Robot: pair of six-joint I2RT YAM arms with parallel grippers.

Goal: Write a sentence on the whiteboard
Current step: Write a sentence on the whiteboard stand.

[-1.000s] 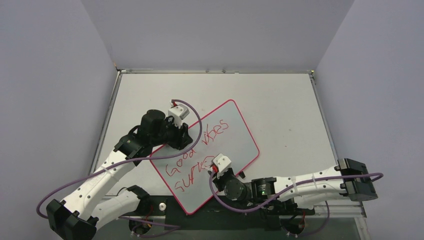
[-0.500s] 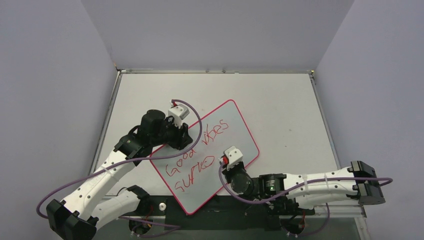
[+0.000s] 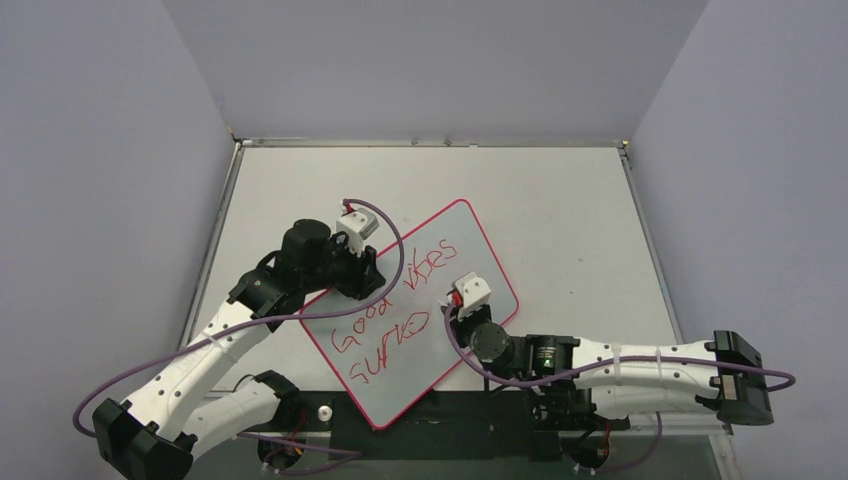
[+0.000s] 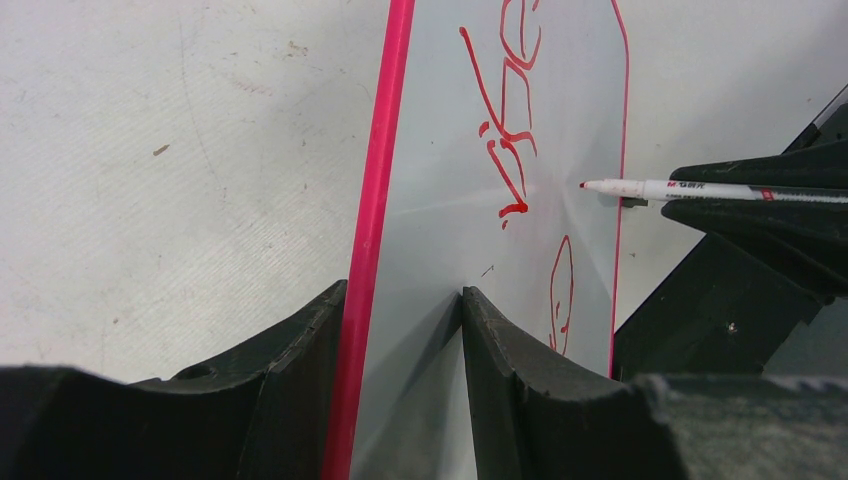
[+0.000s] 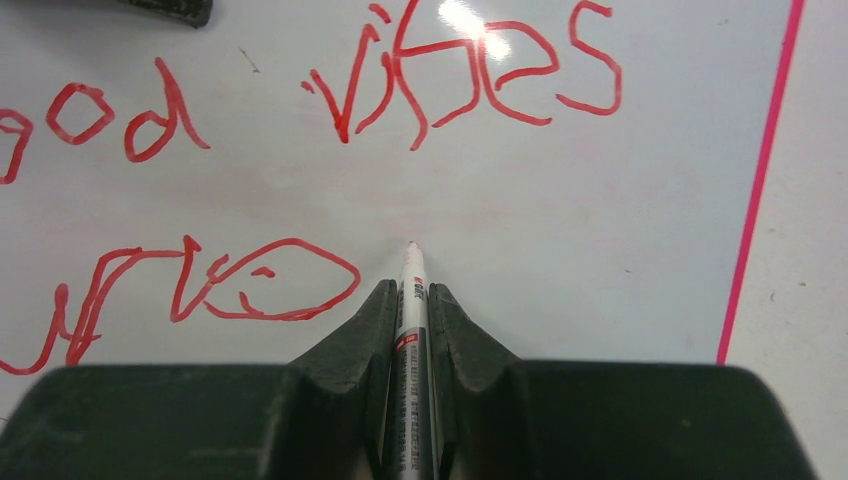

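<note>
Where pink-framed whiteboard (image 3: 470, 262) lies — two-line red sentence (image 3: 392, 302), glossy.

The whiteboard (image 3: 470, 258), glossy white with rounded corners and a thin pink-red frame, is laid flat and turned at an angle on the worktop. The sentence (image 3: 395, 315) is written on it in red marker in two slanting lines: "Good vibes" is read in the upper line, while only a scrawl is made out in the lower one.
</note>
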